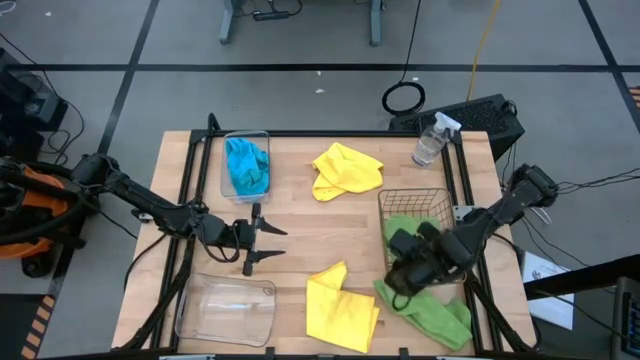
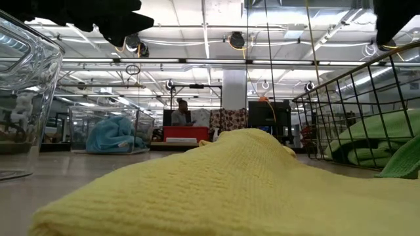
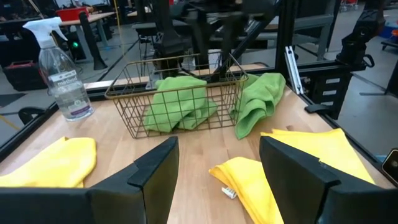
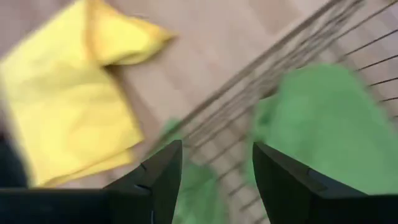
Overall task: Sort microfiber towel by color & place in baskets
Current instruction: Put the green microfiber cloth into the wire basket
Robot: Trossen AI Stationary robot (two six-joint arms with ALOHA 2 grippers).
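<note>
Towels first — two yellow ones, one crumpled at the table's far middle (image 1: 346,170) and one spread flat near the front edge (image 1: 338,308), two soft green ones, one in the dark wire-grid basket (image 1: 413,208) and one (image 1: 430,312) draped outside it, plus blue cloth (image 1: 246,166) bunched in a clear rounded tub (image 1: 227,176). A second clear tub (image 1: 226,312) sits front-left. Left gripper (image 1: 262,243) hovers mid-table, fingers spread — right gripper (image 1: 398,282), fingers apart, hangs at the basket's front corner.

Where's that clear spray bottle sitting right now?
In the high view, the spray bottle stands at the table's far right corner, just beyond the wire basket and right of a yellow towel.
</note>
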